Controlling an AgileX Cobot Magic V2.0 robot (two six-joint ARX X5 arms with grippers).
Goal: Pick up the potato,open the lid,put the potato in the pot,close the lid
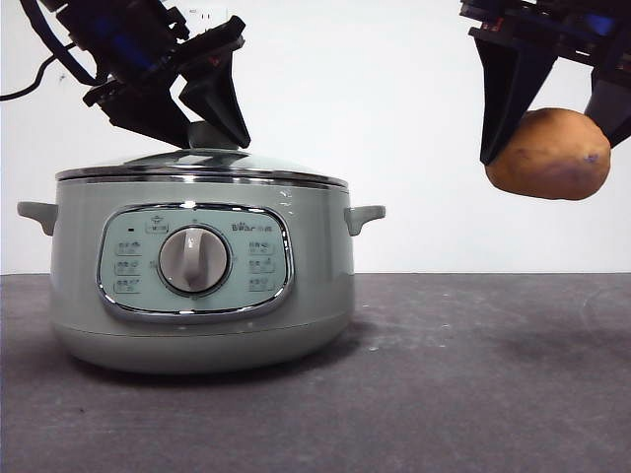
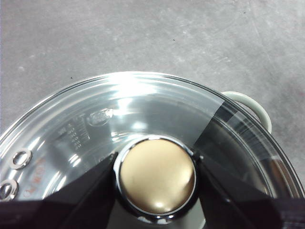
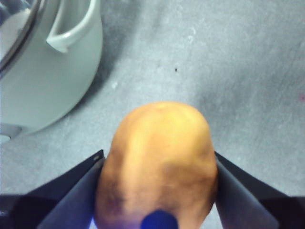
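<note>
Front view: the pot stands on the dark grey table with the lid seated on its rim, control panel and dial facing the camera. The left tool reaches down from above onto the lid's knob. In the left wrist view, the two black jaws of the left tool press against opposite sides of the round knob, which sits between them at the centre of the glass lid; one side handle of the pot shows past the lid's edge. The right tool hangs in the air beside the pot and apart from it, well above the table, clamped on the potato. In the right wrist view, the potato fills the gap between the jaws of the right tool, touching both; the pot lies near, off to one side.
</note>
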